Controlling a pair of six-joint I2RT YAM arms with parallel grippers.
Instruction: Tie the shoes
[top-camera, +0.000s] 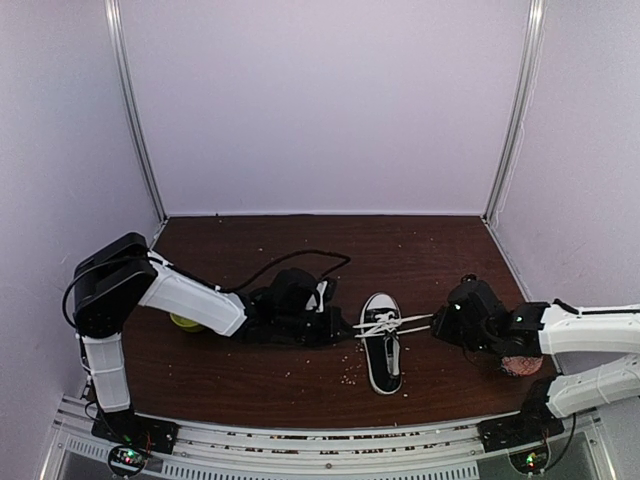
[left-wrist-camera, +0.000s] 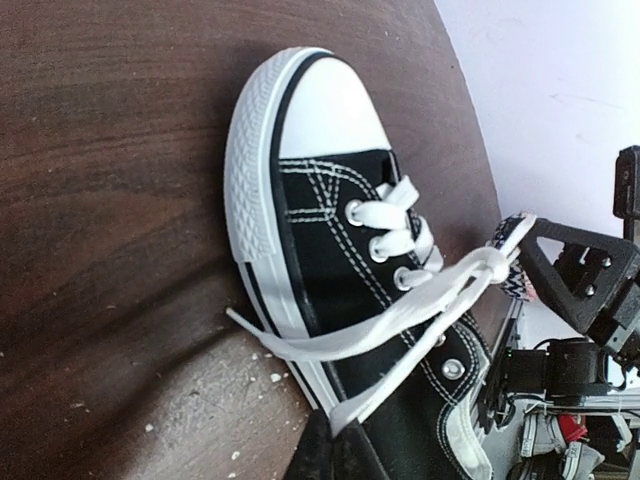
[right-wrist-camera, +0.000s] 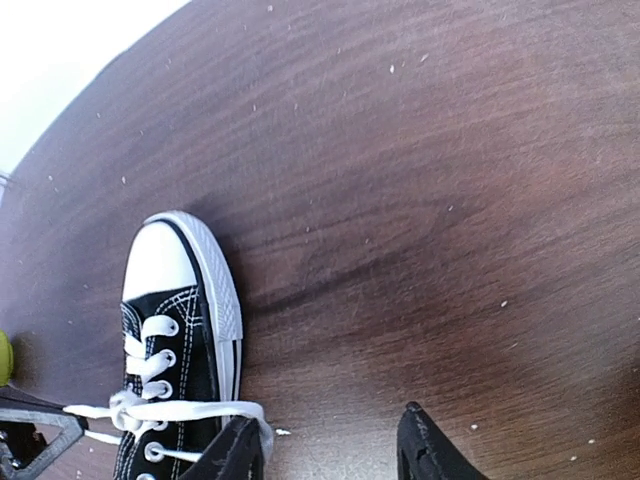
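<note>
The right gripper (right-wrist-camera: 330, 452) fills the bottom edge of its own wrist view, its two dark fingers (right-wrist-camera: 235, 455) standing well apart with bare counter (right-wrist-camera: 420, 200) between them. A white lace (right-wrist-camera: 180, 408) runs across the sneaker (right-wrist-camera: 178, 345) and ends against the inner one of those fingers; whether it is hooked over that finger or only lies against it cannot be told. The sneaker itself sits just beyond that finger, out to the gripper's left, its white toe cap ahead of the fingertips.

In the left wrist view, the left gripper (left-wrist-camera: 335, 450) shows only as a dark wedge at the lower edge. Its fingers appear pressed together on a strand of the lace, which rises from them, drawn fairly straight, to a knot over the eyelets. A second strand (its loose end resting on the counter) trails off beside the rubber sole. The sneaker lies close in front of this gripper and a little to its right.

From above, the sneaker rests between the two grippers, nearer the left one, with its toe pointing away from the arm bases. A yellow-green object (top-camera: 183, 321) peeks from under the left arm, a reddish round object (top-camera: 520, 365) lies under the right arm, and pale crumbs (top-camera: 350, 375) dot the counter near the sole.
</note>
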